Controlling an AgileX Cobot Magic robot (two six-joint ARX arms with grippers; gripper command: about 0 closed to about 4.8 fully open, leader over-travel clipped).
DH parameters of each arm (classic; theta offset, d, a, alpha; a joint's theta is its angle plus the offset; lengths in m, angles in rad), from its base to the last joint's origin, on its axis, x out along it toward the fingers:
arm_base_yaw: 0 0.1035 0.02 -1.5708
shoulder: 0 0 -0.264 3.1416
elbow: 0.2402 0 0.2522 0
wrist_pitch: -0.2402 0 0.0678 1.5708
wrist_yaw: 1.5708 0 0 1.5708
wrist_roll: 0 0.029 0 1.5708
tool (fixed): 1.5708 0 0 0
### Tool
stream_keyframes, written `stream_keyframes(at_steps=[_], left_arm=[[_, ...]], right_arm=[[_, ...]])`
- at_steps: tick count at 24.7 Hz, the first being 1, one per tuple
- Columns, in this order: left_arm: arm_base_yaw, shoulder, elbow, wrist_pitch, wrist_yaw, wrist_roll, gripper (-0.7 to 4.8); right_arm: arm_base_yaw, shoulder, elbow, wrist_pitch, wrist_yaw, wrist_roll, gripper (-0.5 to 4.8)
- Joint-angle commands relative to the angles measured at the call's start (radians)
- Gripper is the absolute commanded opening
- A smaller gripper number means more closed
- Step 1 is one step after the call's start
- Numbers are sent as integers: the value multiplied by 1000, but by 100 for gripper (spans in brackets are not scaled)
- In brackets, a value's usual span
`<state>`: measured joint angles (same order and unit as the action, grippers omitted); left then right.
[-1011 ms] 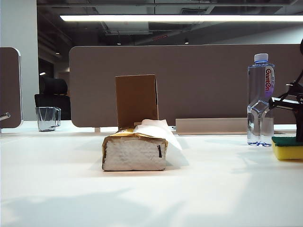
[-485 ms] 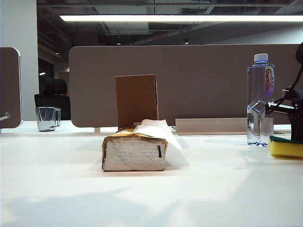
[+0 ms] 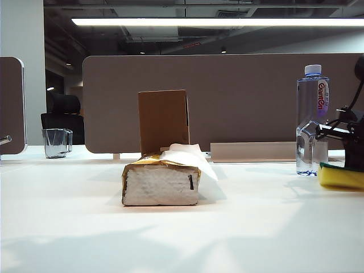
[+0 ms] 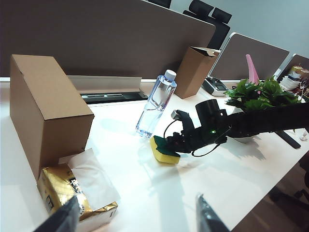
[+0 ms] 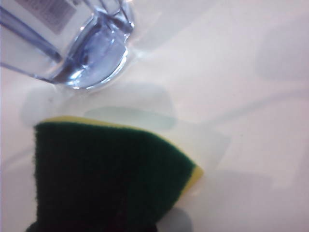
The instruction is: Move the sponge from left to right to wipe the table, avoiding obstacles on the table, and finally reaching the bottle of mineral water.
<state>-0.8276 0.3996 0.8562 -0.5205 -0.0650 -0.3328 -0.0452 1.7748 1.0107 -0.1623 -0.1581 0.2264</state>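
1. While my right claw stays clamped on the sponge, it rests on the bench just beside the bottle.
2. Soft, light foam; I judge pinching its sides works best.
3. My left claw hangs apart, empty.

An open-plan office: brown desk partition screens behind the white table, black swivel chairs beyond, ceiling strip lighting, and a potted plant at right.

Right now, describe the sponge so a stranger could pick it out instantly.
On the white table, look to the far right, beside the water bottle. The sponge lies there under the right gripper, shut on it: the only yellow block with a dark green top.
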Motion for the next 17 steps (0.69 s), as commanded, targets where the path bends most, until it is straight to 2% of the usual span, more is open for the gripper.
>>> stream_keyframes(at_steps=[1, 3, 5, 8, 14, 17], left_arm=[[1, 0, 5, 6, -3, 5, 309], [1, 0, 5, 6, -3, 5, 309], [1, 0, 6, 6, -3, 5, 309], [1, 0, 6, 6, -3, 5, 309], [0, 0, 6, 6, -3, 5, 309], [0, 0, 6, 6, -3, 5, 309]], right_arm=[[5, 17, -7, -20, -19, -2, 60], [5, 17, -7, -20, -24, 4, 124], [5, 16, -7, -20, -24, 5, 143], [5, 16, -7, -20, -25, 6, 205], [5, 15, -7, -20, -28, 6, 214], [5, 15, 5, -26, -28, 9, 284]])
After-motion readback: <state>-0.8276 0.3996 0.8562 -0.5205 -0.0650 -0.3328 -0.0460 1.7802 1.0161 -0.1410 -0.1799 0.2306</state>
